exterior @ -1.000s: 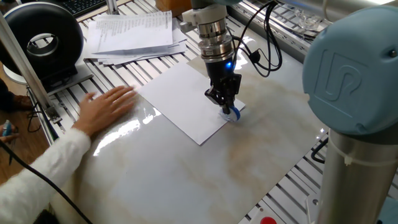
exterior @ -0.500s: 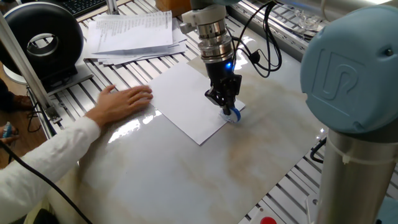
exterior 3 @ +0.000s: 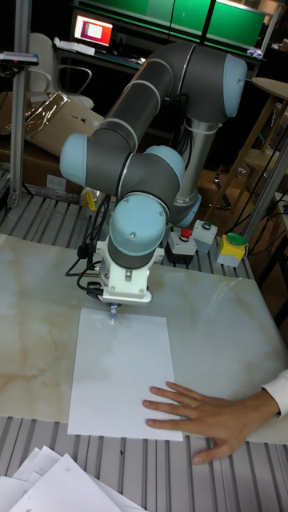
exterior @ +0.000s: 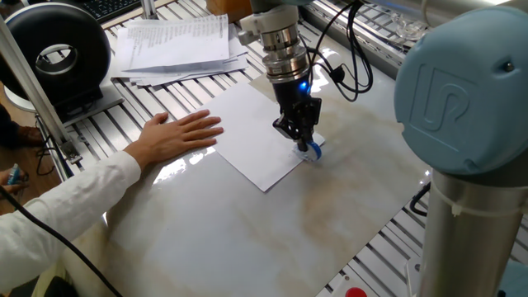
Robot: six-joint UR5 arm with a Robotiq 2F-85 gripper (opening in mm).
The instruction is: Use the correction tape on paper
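Correction tape [exterior: 309, 152] pinched between the closed jaws of the gripper [exterior: 304, 140], tip touching the paper [exterior: 252, 136] directly below, person's hand [exterior: 177, 136] flat on the sheet's far corner

The "UR" logo stands embossed on the robot arm's blue joint cap [exterior: 456, 87] at right; print on the stacked papers [exterior: 177, 43] at far left is illegible.
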